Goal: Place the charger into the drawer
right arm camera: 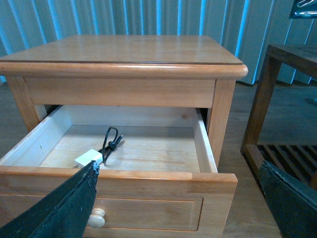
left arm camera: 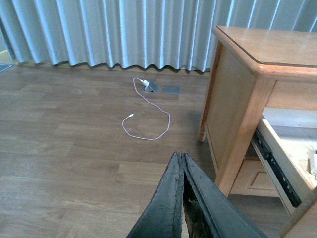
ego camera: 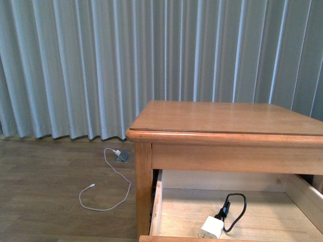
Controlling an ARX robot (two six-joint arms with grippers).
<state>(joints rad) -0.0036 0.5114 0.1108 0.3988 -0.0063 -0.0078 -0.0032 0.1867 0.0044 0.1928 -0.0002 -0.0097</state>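
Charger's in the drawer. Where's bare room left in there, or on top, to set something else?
The nightstand top is bare all over. In the drawer, the floor is free from the charger across to the right wall, and along the back wall. Crowded left of centre near the front, where the charger and its black cable lie.

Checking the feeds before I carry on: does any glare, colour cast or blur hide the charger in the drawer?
Front view: even light; charger slightly washed out but distinct in the drawer. Right wrist view: bluish cast on the curtain, charger sharp. Left wrist view: evenly lit, charger unclear.
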